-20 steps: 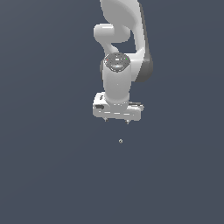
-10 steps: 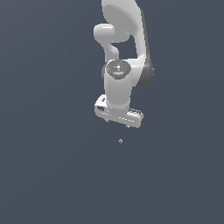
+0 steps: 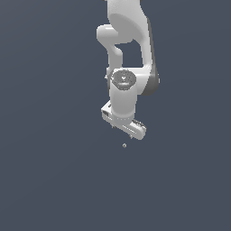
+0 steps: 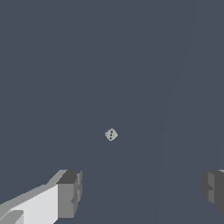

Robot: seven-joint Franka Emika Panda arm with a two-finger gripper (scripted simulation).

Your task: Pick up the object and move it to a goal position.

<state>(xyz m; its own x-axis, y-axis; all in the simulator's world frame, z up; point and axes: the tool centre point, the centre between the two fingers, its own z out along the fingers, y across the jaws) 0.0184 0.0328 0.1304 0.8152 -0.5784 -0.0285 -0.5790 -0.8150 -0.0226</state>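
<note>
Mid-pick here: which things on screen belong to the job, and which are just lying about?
Belongs to the job:
- small pale grey object, lying apart from the fingers
- end effector, jaws open, fingers either side of an empty gap

Just lying about:
- nothing else visible; only the plain dark grey surface

The arm [image 3: 128, 54] is rendered in smooth white with dark grey joint bands. A grey round cap [image 3: 123, 80] is seen on the wrist. Grey pads [image 4: 69, 194] are fitted to the fingers.
</note>
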